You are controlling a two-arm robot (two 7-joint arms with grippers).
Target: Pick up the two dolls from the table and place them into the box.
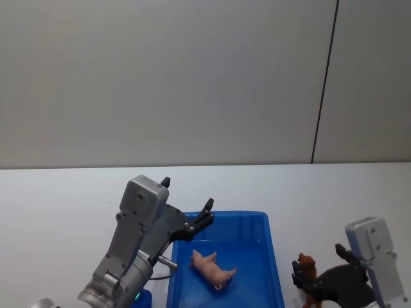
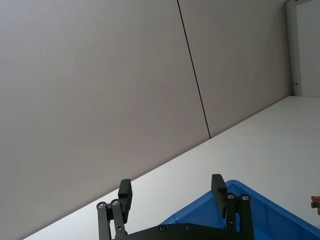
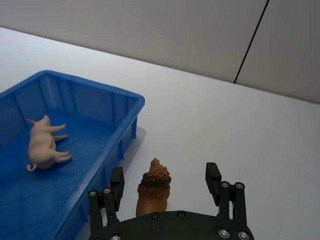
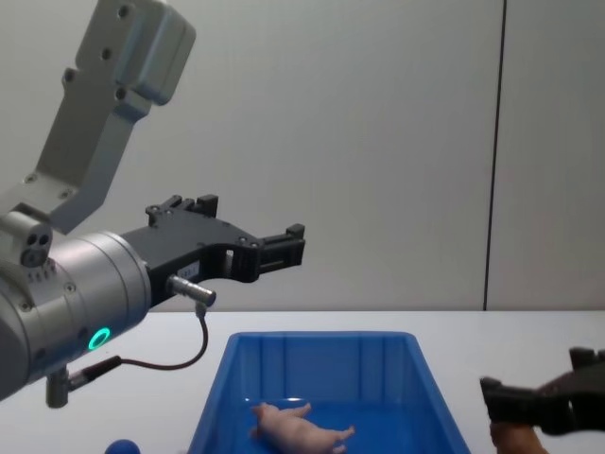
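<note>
While the pink doll (image 1: 213,269) lies on its side inside the blue box (image 1: 274,256), the brown doll (image 3: 154,187) stands on the table (image 3: 225,125) just beside it, between the right hand (image 3: 165,171)'s spread, released fingers, not touching them. Meanwhile the left hand (image 1: 187,194) hangs released over the box's left edge.

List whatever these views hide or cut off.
- Brown doll: chest view, mostly behind the right pincer and the bottom edge.
- Box: head view, near end cut by the bottom edge.
- Blue ball: chest view, cut by the bottom edge.
</note>
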